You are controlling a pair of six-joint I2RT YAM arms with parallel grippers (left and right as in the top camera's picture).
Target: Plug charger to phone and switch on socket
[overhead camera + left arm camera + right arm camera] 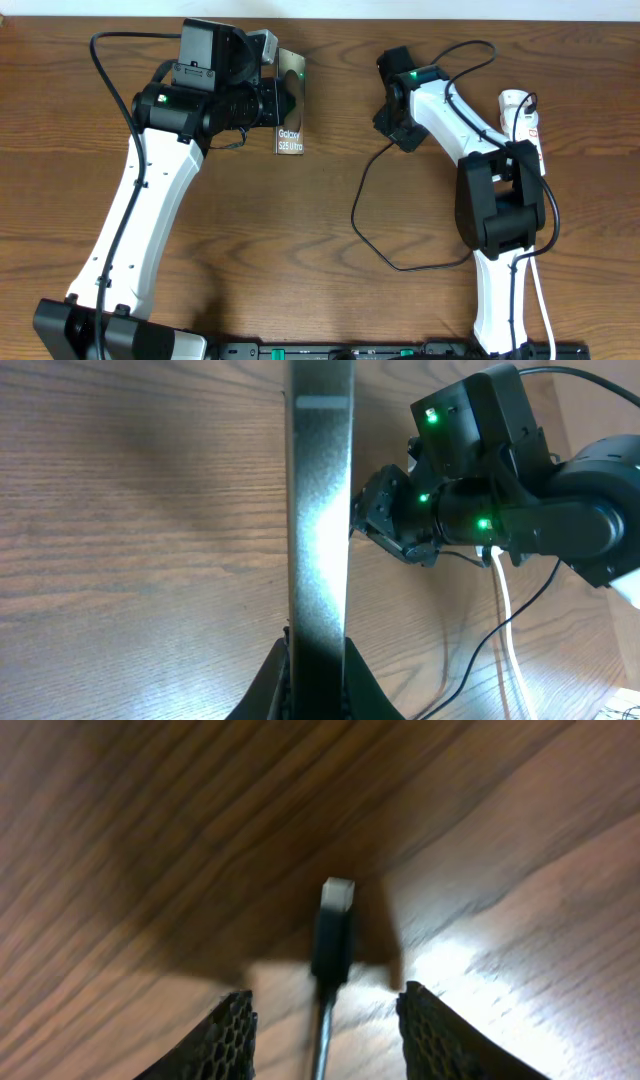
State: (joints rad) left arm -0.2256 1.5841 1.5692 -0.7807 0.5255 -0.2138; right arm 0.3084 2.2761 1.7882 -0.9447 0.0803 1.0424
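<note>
- Closest to my left wrist camera is the phone, in front of the left gripper's (318,672) dark fingers (262,688). They are clamped on the broad faces of the phone (320,510), which runs edge-on straight up the view.
- From overhead I see the phone held tilted off the table (300,260), near the far edge and left of centre. Its face reads "Galaxy S25 Ultra" in white.
- On my right wrist camera the right gripper (328,1020) has its textured fingers (225,1040) spread well apart. The charger (333,945) runs up between them, touching neither visible fingertip.
- The charger ends in a black connector with a pale metal tip pointing away from the gripper. I cannot tell whether it lies on the wood or hangs just above it.
- The left wrist view shows the right gripper just beside the phone's edge, apart from it.
- Overhead, the charger's thin black cable loops across the right half of the table.
- The socket (528,115) lies along the right edge toward the far corner, partly under the right arm. It carries small red marks I cannot read.
</note>
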